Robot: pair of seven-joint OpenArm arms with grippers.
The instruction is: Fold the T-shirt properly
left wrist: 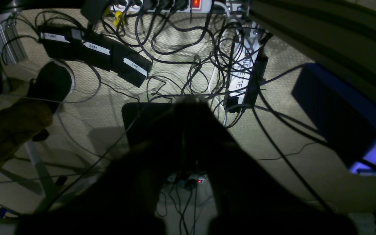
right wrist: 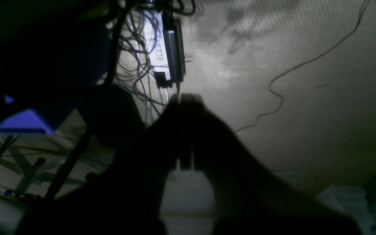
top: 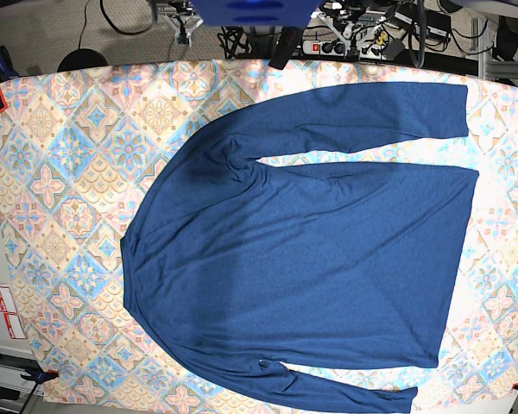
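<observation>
While the dark navy long-sleeved knit T-shirt (top: 311, 250) lies flat on the patterned tabletop (top: 60, 172), long axis left-right, the left hand (left wrist: 188, 104) and right hand (right wrist: 184, 98) hang pressed together, empty, beyond its far edge, neither evidently nearer.

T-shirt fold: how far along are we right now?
Done: only the layout; the T-shirt lies spread flat on the patterned table, both sleeves out. In hand: nothing; the left gripper and right gripper are shut, empty, and face the cabled floor. Left: every fold.
</observation>
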